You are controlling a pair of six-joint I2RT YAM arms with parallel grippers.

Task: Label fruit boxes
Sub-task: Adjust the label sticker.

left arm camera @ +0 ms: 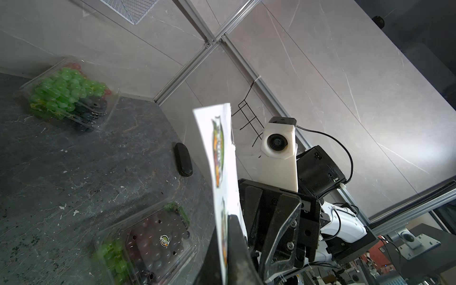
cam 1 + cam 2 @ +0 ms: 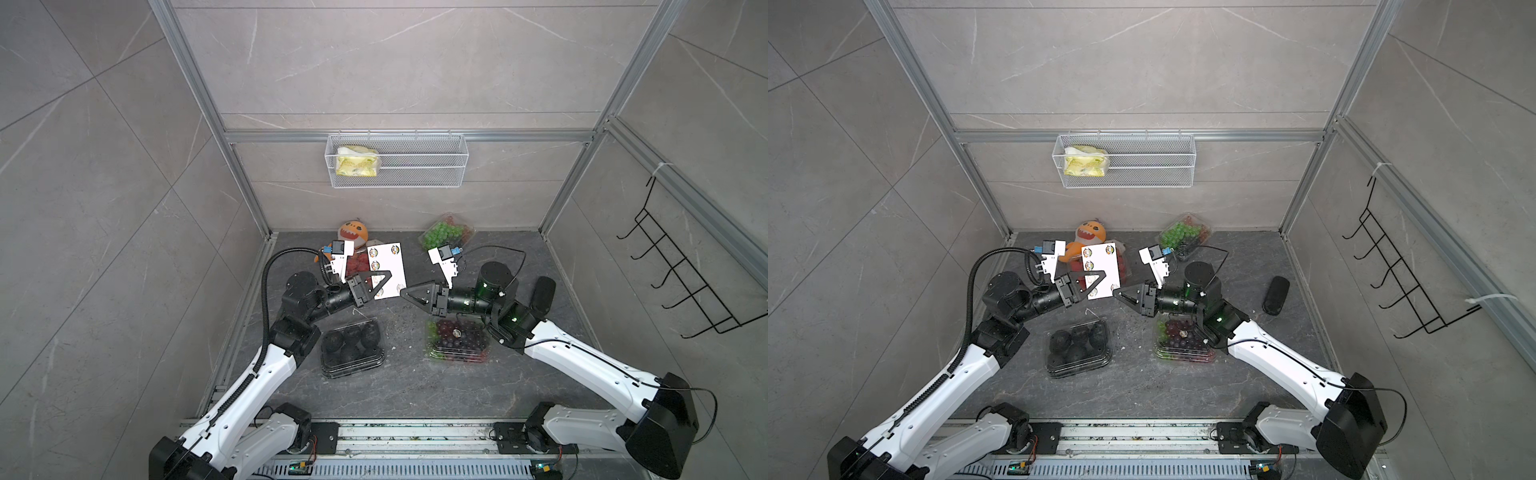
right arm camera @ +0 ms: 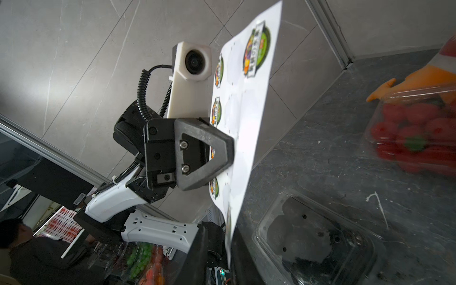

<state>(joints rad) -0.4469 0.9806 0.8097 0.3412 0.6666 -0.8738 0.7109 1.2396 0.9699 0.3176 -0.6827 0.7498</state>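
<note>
Grey marble-look walls enclose a dark stone tabletop [image 2: 415, 382], with two robot arms reaching in from the near edge.

Nearest, on the robot's left, sits a clear box of dark round fruit [image 2: 351, 347] with no label visible on its lid. On the right, partly under the right arm, is a box of purple grapes [image 2: 457, 343]. It has one round sticker [image 1: 164, 240] on its lid, so it looks done.

Further in, above the table's middle, the left gripper [image 2: 384, 277] is clamped on a white sticker sheet [image 2: 390, 262]. It holds the sheet raised off the table, probably so the other arm can get at it. Several spots on the sheet are bare.

The right gripper [image 2: 404, 293] points at the sheet's near corner, its tip touching or almost touching the edge, probably to peel a sticker. Its jaws are seen edge-on, and I cannot tell whether they have closed on anything.

Behind the sheet, and partly hidden by it, lies a box of strawberries [image 3: 417, 133], beside an orange plush toy [image 2: 352, 235]. Further right, against the back wall, is a box of green grapes [image 2: 446, 232], with no sticker visible.

A wire basket [image 2: 424, 162] hangs on the back wall.
</note>
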